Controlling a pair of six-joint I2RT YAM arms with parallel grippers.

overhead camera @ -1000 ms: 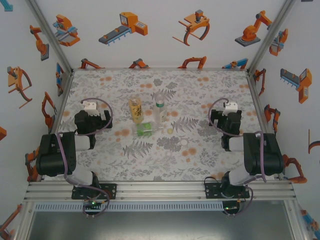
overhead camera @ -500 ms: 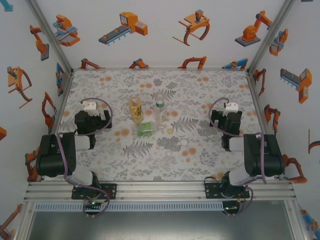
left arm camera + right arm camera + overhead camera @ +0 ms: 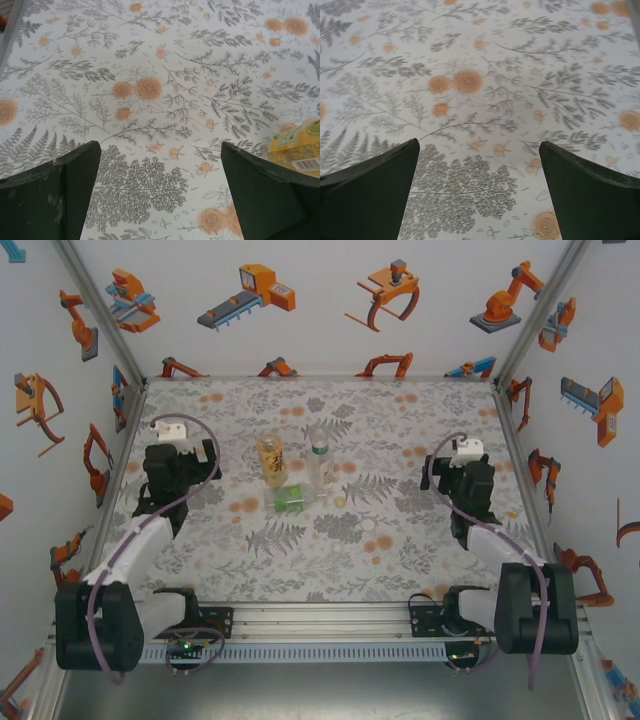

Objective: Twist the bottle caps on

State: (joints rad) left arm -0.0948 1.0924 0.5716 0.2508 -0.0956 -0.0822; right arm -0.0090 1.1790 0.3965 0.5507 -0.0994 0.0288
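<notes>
Left gripper [image 3: 159, 147] and right gripper [image 3: 479, 145], both spread empty, flank the central bottles [image 3: 270, 460], apparently staged to reach loose caps [image 3: 368, 525].

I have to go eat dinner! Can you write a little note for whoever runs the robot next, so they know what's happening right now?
Left gripper: open, holding nothing, over the table left of the bottles.
Right gripper: open, holding nothing, over the table's right side.
Bottles: the amber bottle, slim bottle and short green bottle sit close together mid-table.
Caps: a pale yellow cap and a whitish cap lie loose just right of the bottles. I cannot pick out a third.
Done: nothing picked up yet.
Left: grab each cap and screw it onto its bottle.
</notes>
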